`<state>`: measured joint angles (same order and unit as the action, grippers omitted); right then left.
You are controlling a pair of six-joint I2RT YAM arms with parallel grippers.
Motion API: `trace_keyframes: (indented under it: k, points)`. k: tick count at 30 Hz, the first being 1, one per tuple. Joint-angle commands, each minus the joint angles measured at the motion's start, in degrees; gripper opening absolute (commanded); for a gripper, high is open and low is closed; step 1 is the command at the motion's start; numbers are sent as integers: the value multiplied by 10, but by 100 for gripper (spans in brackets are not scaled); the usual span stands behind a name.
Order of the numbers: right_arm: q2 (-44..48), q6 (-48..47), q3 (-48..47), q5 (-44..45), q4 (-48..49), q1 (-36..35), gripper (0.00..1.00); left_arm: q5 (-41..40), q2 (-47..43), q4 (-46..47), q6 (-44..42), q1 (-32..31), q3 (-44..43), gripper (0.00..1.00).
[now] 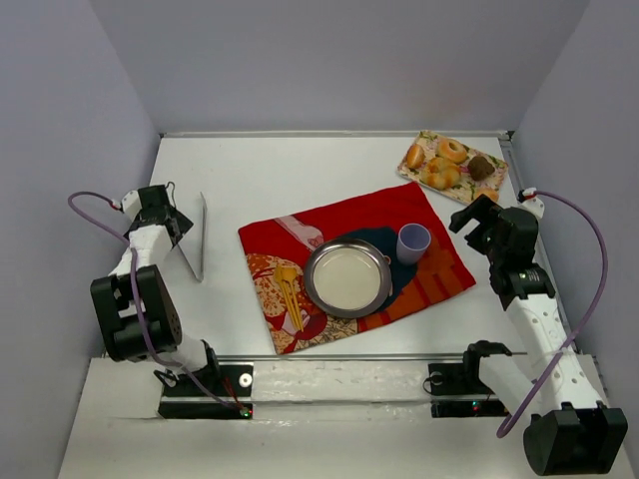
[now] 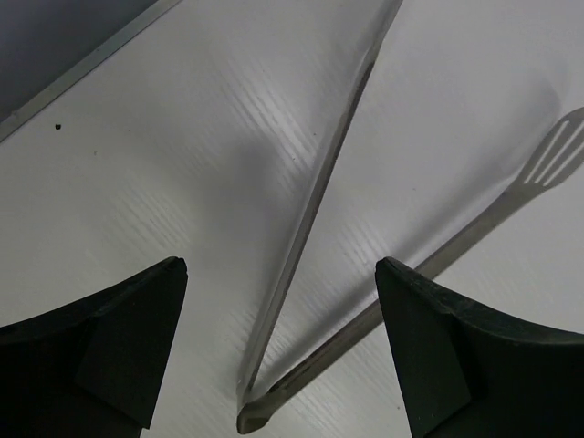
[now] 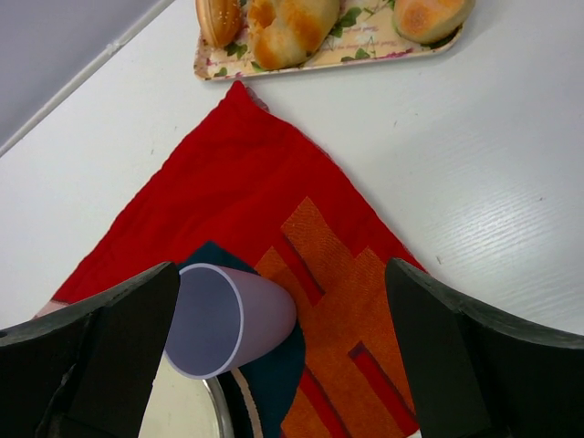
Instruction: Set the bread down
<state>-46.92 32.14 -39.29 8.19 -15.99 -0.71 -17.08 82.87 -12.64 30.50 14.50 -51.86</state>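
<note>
I think the job has begun. The bread (image 3: 429,16) sits on the tray (image 3: 365,44) at the far right corner of the tabletop (image 1: 260,180), and nothing touches it. The right pincer (image 1: 479,215) hangs near the tray, wide open and empty. The left pincer (image 2: 280,265) is open and empty too, above the tongs (image 1: 200,235) on the left side. The plate (image 1: 346,277) on the red cloth (image 1: 369,215) has nothing on it. I guess the bread goes there. So picking it up, carrying it and putting it down are all left to do. I count one tray with five baked things, one plate, one cup (image 1: 413,242), one cloth, one pair of tongs and two pincers.
</note>
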Motion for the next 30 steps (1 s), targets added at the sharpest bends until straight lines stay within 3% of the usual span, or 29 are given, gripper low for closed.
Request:
trace_keyframes:
  k: [1,9,14,17,20,21,26,30]
  points:
    - [2,-12,-12,5,16,4,100,17,27,34,-17,15,-15,91]
    - [1,-15,-12,6,16,4,100,45,151,25,-22,18,-61,65]
    - [-2,-12,-13,1,17,4,100,53,169,33,-11,18,-68,60]
    - [-5,-14,-14,-6,17,4,100,59,181,32,-12,19,-77,49]
    - [-5,-19,-16,-12,18,4,100,68,200,27,-23,18,-90,22]
    - [-5,-22,-16,-20,18,4,100,72,207,25,-25,18,-95,6]
    - [5,-32,-18,-57,21,4,100,110,183,34,-36,18,-91,5]
    - [28,-42,-19,-81,21,4,100,174,107,63,-48,18,-73,6]
